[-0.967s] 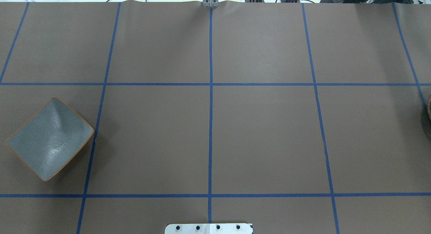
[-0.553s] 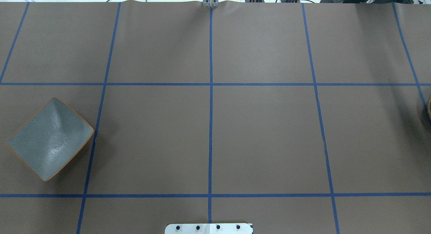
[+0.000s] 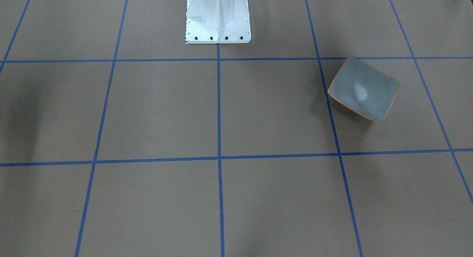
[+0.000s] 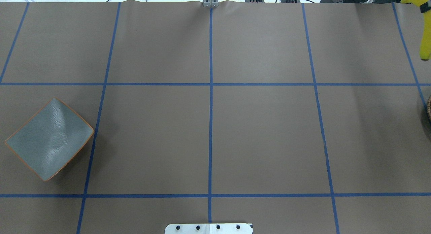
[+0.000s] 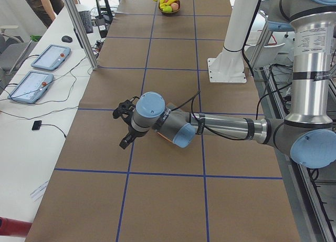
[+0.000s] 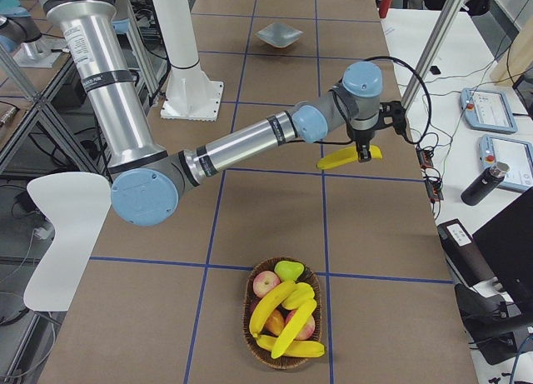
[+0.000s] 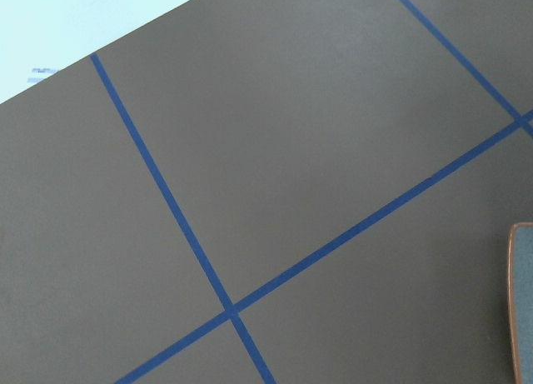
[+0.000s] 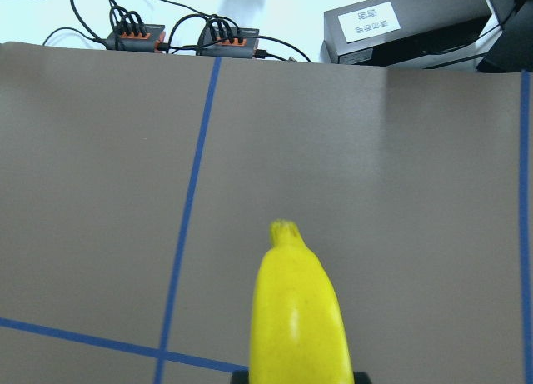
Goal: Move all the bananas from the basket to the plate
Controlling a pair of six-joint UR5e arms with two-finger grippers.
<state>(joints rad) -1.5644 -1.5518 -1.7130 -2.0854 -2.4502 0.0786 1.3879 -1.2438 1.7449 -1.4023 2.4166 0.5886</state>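
The right end effector (image 6: 363, 155) grips one banana (image 6: 346, 159) over the bench (image 4: 262, 126); three lie in the basket (image 6: 283, 363), none on the plate (image 4: 49, 138).

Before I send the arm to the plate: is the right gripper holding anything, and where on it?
A banana, pinched by the right gripper off-centre, nearer one end.

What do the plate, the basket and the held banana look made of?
The plate: likely glazed ceramic, glossy speckled grey-green with highlights, orange rim. The basket: woven wicker or rattan, brown ribbed weave. The banana in the right end effector: smooth uniform yellow skin; real or plastic, cannot tell.
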